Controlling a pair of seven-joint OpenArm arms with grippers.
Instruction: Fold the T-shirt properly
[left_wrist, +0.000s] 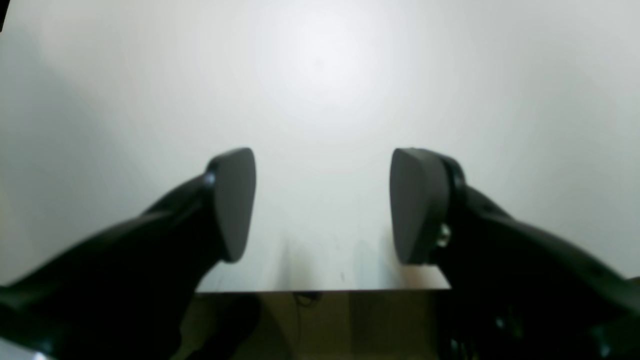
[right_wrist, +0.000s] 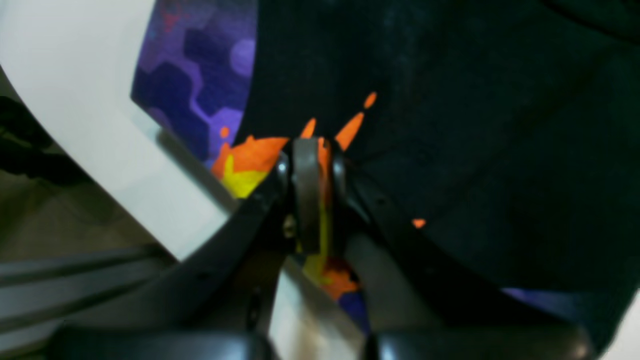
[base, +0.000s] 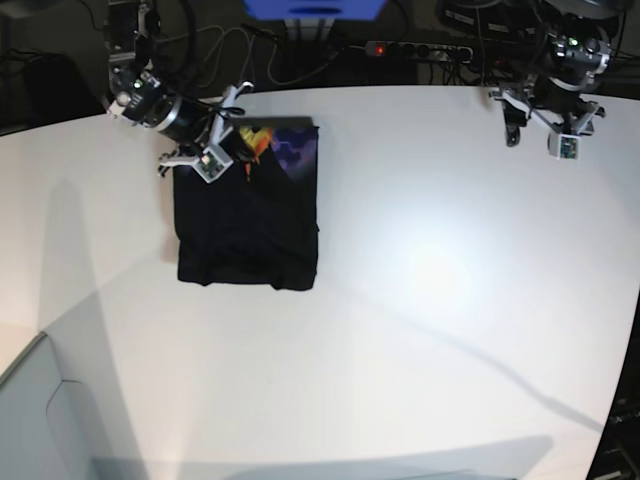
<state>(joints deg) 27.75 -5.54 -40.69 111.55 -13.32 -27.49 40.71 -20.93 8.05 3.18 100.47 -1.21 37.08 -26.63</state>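
White tabletop (base: 420, 300) fills most of the base view, curved along its far edge. On its far left part lies the shirt (base: 248, 230), a black cloth folded into a compact rectangle, plain over most of its top, with a purple patterned patch and an orange-yellow burst showing at its far edge. The right gripper (base: 243, 150) hovers well above that far edge, over the printed part. In the right wrist view the right gripper (right_wrist: 312, 150) is shut on nothing above the shirt (right_wrist: 450, 125), orange and yellow print lying beneath the fingers (right_wrist: 305, 190), purple print to the left and black cloth spreading to the right. The left gripper (base: 548, 122) hangs over the far right corner of the tabletop, well apart from the shirt. In the left wrist view, the left gripper (left_wrist: 322, 205) stands with its pads (left_wrist: 235, 200) spread, nothing between them, bare tabletop (left_wrist: 320, 75) beneath.
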